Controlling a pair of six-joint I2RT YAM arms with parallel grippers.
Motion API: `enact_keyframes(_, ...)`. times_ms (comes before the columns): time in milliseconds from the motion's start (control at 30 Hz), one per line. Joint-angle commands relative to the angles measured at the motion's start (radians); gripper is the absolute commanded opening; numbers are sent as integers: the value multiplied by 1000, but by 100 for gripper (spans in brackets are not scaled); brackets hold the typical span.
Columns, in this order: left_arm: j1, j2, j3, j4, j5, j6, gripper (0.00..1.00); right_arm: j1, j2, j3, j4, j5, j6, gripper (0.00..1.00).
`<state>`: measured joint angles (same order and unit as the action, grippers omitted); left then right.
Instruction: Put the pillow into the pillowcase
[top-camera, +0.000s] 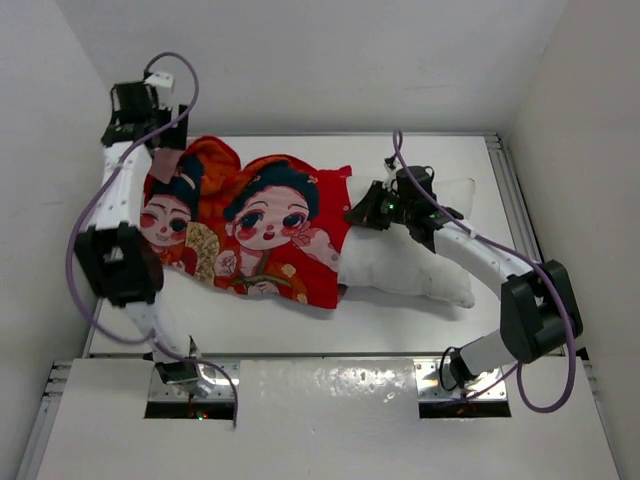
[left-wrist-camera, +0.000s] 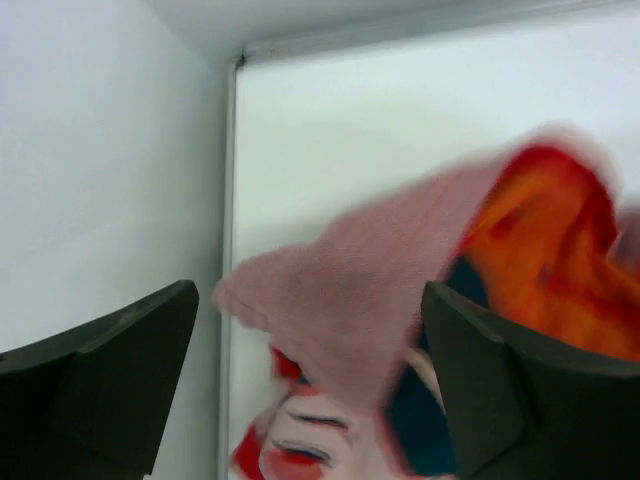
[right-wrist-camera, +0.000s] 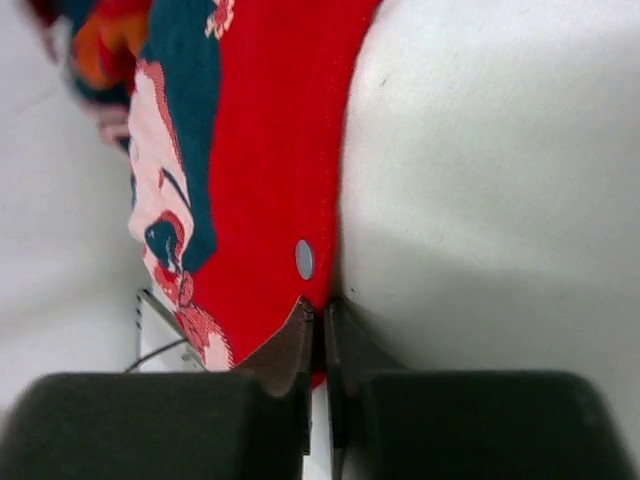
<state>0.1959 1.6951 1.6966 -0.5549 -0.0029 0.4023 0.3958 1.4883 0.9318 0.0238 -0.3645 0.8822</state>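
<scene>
Your right tool (right-wrist-camera: 318, 315) pinches the pillowcase (top-camera: 270, 215) hem at the pillow (top-camera: 410, 268); shut your open left tool (left-wrist-camera: 308, 300) on the pink corner, then pull.

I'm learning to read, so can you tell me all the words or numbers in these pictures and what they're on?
There are none to read in any view.
The pillowcase carries only drawings, two cartoon children and a fan, with no letters or numbers.
The pillow is plain white, with no label showing.
</scene>
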Motion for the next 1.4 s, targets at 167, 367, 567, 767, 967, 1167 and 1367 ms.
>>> enact_keyframes(167, -185, 444, 804, -275, -142, -100, 100, 11, -74, 258, -362, 158, -199, 99)
enact_keyframes(367, -458, 5, 185, -204, 106, 133, 58, -162, -99, 387, -588, 239, -417, 77)
enact_keyframes(567, -480, 46, 95, -498, -83, 90, 0, -225, 47, 443, -642, 361, -526, 24)
enact_keyframes(767, -429, 52, -177, -432, -135, 84, 0, -219, 199, 411, -682, 361, -514, 0)
enact_keyframes(967, -546, 248, -36, -229, -153, 64, 0, -59, -130, -6, -454, 387, -399, 0)
enact_keyframes(1167, -578, 581, 500, -230, -135, 47, 0, 167, -368, -226, -233, 438, -212, 0)
enact_keyframes(1367, -622, 549, 560, -30, -207, 55, 35, 219, -335, -139, -220, 463, -212, 26)
